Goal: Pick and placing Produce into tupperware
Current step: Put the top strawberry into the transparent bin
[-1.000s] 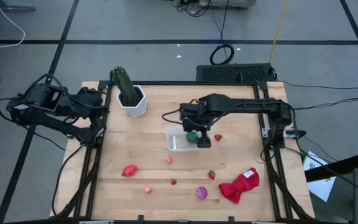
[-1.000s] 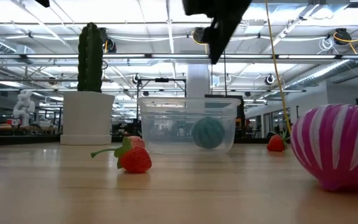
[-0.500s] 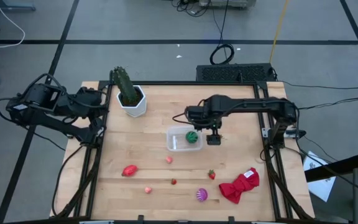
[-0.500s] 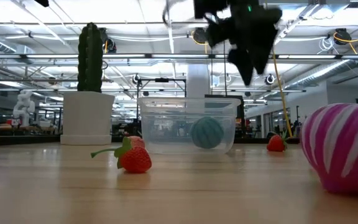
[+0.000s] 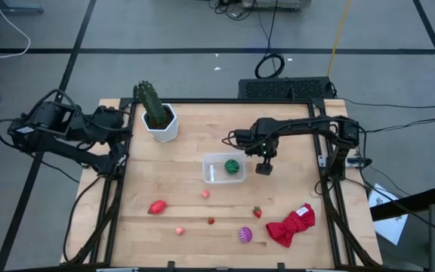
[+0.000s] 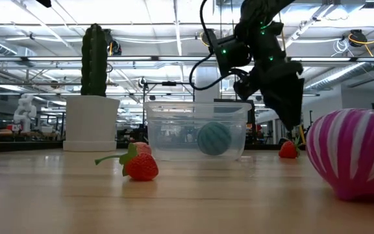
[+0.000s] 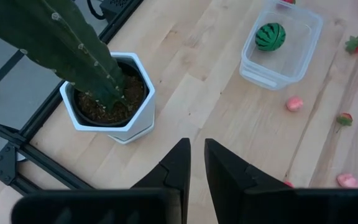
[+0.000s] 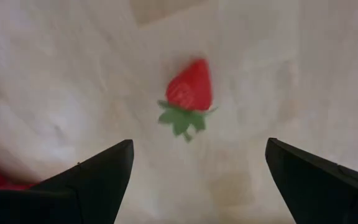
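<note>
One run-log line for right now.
green striped ball in tupperware | right gripper open above strawberry | left gripper shut, parked by cactus pot

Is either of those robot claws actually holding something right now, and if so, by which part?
No, nothing is held. The right gripper hangs open and empty above a strawberry on the table. The left gripper is shut on nothing, near the cactus pot.

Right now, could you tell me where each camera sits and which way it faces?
High view: overhead, angled down; both arms, tupperware.
Low view: table height, level across; right claw to the right of tupperware.
Left wrist view: on left arm, past shut left claw at cactus.
Right wrist view: on right arm, down between open fingers at strawberry.
Shared: green ball.
</note>
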`<move>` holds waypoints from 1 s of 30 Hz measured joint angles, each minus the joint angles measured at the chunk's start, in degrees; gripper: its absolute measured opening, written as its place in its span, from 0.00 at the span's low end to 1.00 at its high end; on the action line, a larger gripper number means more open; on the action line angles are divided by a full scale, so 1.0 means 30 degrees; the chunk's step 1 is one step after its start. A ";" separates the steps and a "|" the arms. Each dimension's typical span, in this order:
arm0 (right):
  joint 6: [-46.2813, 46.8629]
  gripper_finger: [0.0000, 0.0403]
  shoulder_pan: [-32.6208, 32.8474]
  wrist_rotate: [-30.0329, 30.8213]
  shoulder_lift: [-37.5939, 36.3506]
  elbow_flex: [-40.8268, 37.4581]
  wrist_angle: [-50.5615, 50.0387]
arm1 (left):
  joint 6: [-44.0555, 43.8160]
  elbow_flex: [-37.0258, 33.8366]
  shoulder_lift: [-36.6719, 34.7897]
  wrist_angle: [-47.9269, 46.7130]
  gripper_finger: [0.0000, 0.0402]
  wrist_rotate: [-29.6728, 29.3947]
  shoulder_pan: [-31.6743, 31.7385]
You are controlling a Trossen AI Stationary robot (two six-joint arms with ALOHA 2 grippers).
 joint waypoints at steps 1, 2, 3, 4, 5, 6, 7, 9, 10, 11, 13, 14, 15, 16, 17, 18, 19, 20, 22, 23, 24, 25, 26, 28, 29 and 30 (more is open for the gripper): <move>0.0139 0.88 -0.0011 0.0004 0.0000 0.0000 0.0382 | 0.0000 0.0000 0.0000 0.0000 0.13 0.0000 0.0006; 0.0352 0.88 -0.0026 0.0006 0.0000 0.0000 0.0799 | 0.0000 0.0000 0.0000 0.0000 0.13 0.0000 0.0007; 0.0500 0.88 -0.0018 0.0018 0.0000 0.0000 0.1173 | 0.0000 0.0000 0.0000 0.0000 0.13 0.0000 0.0007; 0.0659 0.88 -0.0008 0.0000 0.0000 0.0000 0.1458 | 0.0000 0.0000 0.0000 0.0000 0.13 0.0002 0.0007; 0.0919 0.88 -0.0004 0.0013 0.0000 0.0000 0.1738 | 0.0000 0.0000 0.0000 0.0000 0.13 0.0007 0.0001; 0.1181 0.88 0.0003 0.0011 0.0000 0.0000 0.2005 | 0.0000 0.0000 0.0000 0.0000 0.13 0.0007 0.0007; 0.1453 0.88 0.0003 0.0016 0.0000 0.0000 0.2283 | 0.0000 0.0000 0.0000 0.0000 0.13 0.0007 0.0007; 0.1888 0.88 -0.0004 0.0029 0.0000 0.0000 0.2687 | 0.0000 0.0000 0.0000 0.0000 0.13 0.0015 0.0007; 0.2039 0.88 -0.0004 0.0081 0.0000 0.0000 0.2729 | 0.0000 0.0000 0.0000 0.0000 0.13 0.0015 0.0005; 0.2129 0.88 -0.0004 0.0153 0.0000 0.0000 0.2713 | 0.0000 0.0000 0.0000 0.0000 0.13 0.0015 0.0007; 0.2407 0.88 -0.0004 0.0405 0.0000 0.0000 0.2635 | 0.0000 0.0000 0.0000 0.0000 0.13 0.0015 0.0004; 0.2476 0.88 0.0003 0.0569 0.0000 0.0000 0.2657 | 0.0000 0.0000 0.0000 0.0000 0.13 0.0015 0.0007; 0.2530 0.88 0.0003 0.0613 0.0000 0.0000 0.2656 | 0.0000 0.0000 0.0000 0.0000 0.13 0.0022 0.0007; 0.2694 0.88 -0.0004 0.0659 0.0000 -0.0046 0.2727 | 0.0000 0.0000 0.0000 0.0000 0.13 0.0022 0.0000; 0.2881 0.88 -0.0004 0.0674 0.0000 -0.0169 0.2806 | 0.0000 0.0000 0.0000 0.0000 0.13 0.0024 0.0007; 0.3061 0.88 -0.0031 0.0681 0.0000 -0.0316 0.2797 | 0.0000 0.0000 0.0000 0.0000 0.13 0.0025 0.0007; 0.3243 0.88 -0.0040 0.0682 0.0000 -0.0506 0.2768 | 0.0000 0.0000 0.0000 0.0000 0.13 0.0029 0.0006; 0.3454 0.88 -0.0053 0.0687 0.0000 -0.0692 0.2735 | 0.0000 0.0000 0.0000 0.0000 0.13 0.0030 0.0007; 0.3841 0.88 -0.0098 0.0703 0.0000 -0.1080 0.2832 | 0.0000 0.0000 0.0000 0.0000 0.13 0.0036 0.0004; 0.4019 0.88 -0.0134 0.0711 0.0000 -0.1218 0.2859 | 0.0020 0.0000 0.0000 0.0000 0.13 0.0036 0.0001; 0.4240 0.88 -0.0180 0.0711 0.0000 -0.1327 0.2880 | 0.0088 0.0000 0.0000 0.0000 0.13 0.0036 0.0006; 0.4419 0.88 -0.0226 0.0693 0.0000 -0.1395 0.2873 | 0.0205 0.0000 0.0000 0.0000 0.13 0.0036 0.0004; 0.4582 0.88 -0.0244 0.0682 0.0000 -0.1414 0.2868 | 0.0322 0.0000 0.0000 0.0000 0.13 0.0036 0.0004; 0.4830 0.88 -0.0252 0.0694 0.0000 -0.1426 0.2897 | 0.0443 0.0000 0.0000 0.0000 0.13 0.0036 0.0007; 0.4905 0.88 -0.0252 0.0713 0.0000 -0.1428 0.2933 | 0.0436 0.0000 0.0000 0.0000 0.13 0.0036 0.0007; 0.4952 0.88 -0.0252 0.0725 0.0000 -0.1428 0.2926 | 0.0430 0.0000 0.0000 0.0000 0.13 0.0036 0.0000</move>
